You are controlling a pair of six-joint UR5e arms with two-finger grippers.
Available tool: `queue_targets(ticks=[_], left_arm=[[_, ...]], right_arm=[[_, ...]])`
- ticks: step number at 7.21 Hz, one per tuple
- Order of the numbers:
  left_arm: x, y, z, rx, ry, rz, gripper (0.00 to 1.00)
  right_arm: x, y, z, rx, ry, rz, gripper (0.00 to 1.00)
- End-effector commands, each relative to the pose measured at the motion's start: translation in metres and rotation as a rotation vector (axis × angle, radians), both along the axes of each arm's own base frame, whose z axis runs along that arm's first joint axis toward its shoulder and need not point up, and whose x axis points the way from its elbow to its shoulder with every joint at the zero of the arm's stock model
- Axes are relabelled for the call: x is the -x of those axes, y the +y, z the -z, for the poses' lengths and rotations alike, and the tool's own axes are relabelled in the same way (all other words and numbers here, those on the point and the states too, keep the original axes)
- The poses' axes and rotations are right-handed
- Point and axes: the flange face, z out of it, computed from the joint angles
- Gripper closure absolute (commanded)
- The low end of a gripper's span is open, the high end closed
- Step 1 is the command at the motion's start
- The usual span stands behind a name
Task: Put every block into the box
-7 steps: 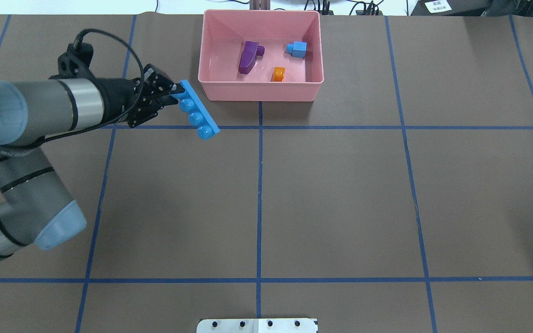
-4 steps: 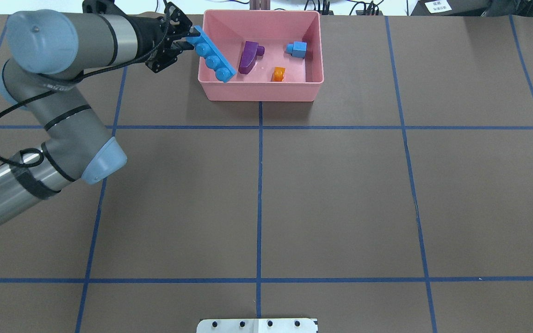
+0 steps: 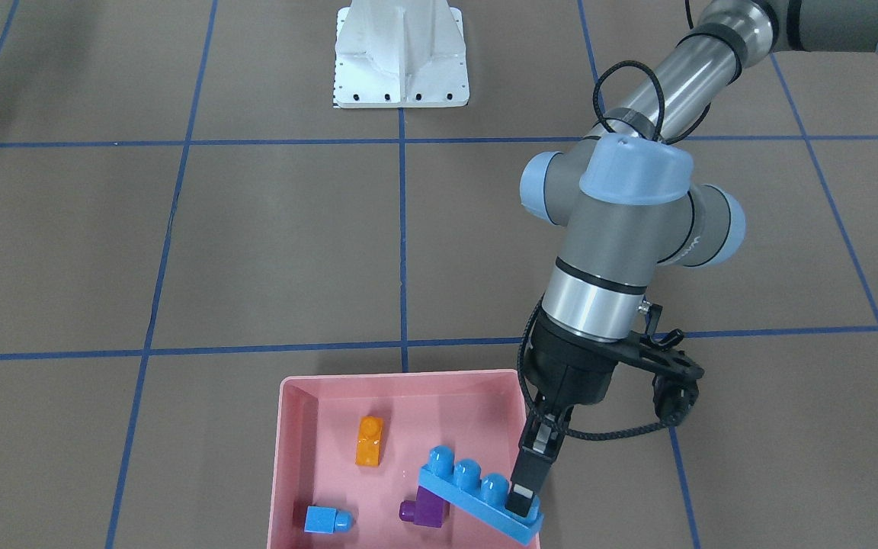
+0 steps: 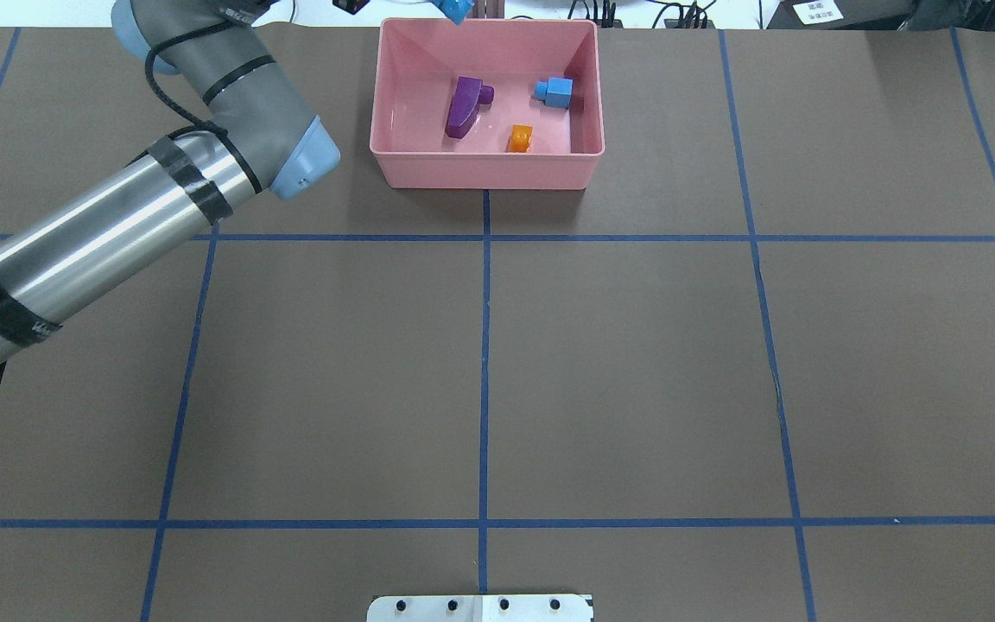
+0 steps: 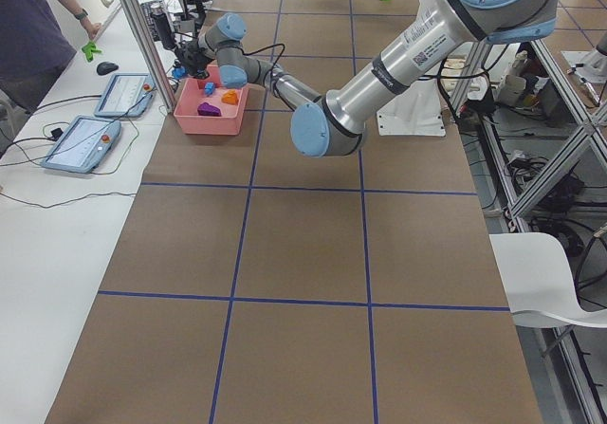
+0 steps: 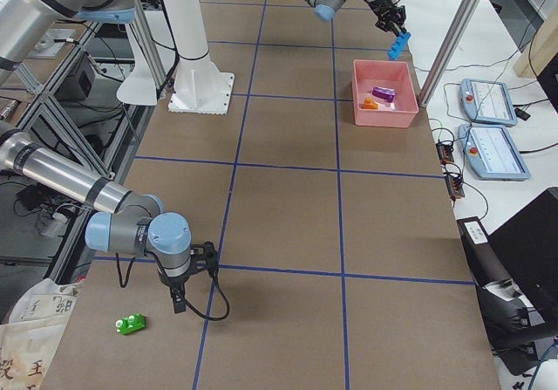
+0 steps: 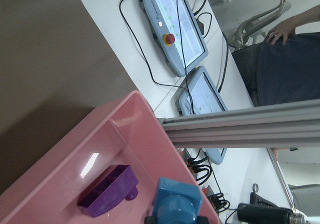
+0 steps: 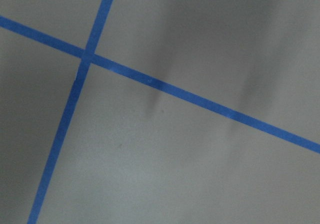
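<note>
My left gripper [image 3: 524, 497] is shut on one end of the long blue four-stud block [image 3: 469, 488], which hangs tilted over the pink box [image 3: 286, 457]. On the box floor lie the orange block [image 3: 370, 441], the purple block [image 3: 427, 512] and the small blue cube [image 3: 322, 520]. In the overhead view only the long block's tip [image 4: 454, 9] shows at the top edge, beyond the box [image 4: 487, 168]. A green block [image 6: 131, 323] lies on the table at the far end. My right gripper [image 6: 177, 303] hangs beside it; I cannot tell whether it is open or shut.
The white robot base [image 3: 401, 53] stands at the table's middle edge. An aluminium post [image 6: 445, 41] rises just beyond the box. Two tablets [image 6: 484, 102] and cables lie on the white bench behind it. A person [image 5: 28, 26] stands at that bench.
My left arm has swung the long blue block from the table left of the box up over the box's far rim, so that gripper and block have nearly left the overhead view.
</note>
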Motion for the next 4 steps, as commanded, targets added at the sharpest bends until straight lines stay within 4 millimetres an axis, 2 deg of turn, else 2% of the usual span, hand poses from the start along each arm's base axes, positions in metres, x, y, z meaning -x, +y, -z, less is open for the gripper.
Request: queue_targets(ticks=[1, 2, 3, 4], left_arm=[[-0.002, -0.033, -0.022, 0.065, -0.041, 0.109, 1.0], [-0.014, -0.03, -0.029, 0.076, -0.052, 0.095, 1.0], [-0.048, -0.011, -0.03, 0.076, -0.057, 0.05, 1.0], [-0.072, 0.003, -0.026, 0.074, -0.058, 0.019, 1.0]], right_arm=[[-0.003, 0.027, -0.027, 0.033, -0.002, 0.051, 0.0], [-0.004, 0.038, -0.043, 0.039, -0.003, 0.059, 0.0], [-0.004, 0.044, -0.052, 0.019, -0.004, 0.051, 0.0], [-0.005, 0.048, -0.057, 0.026, -0.004, 0.052, 0.0]])
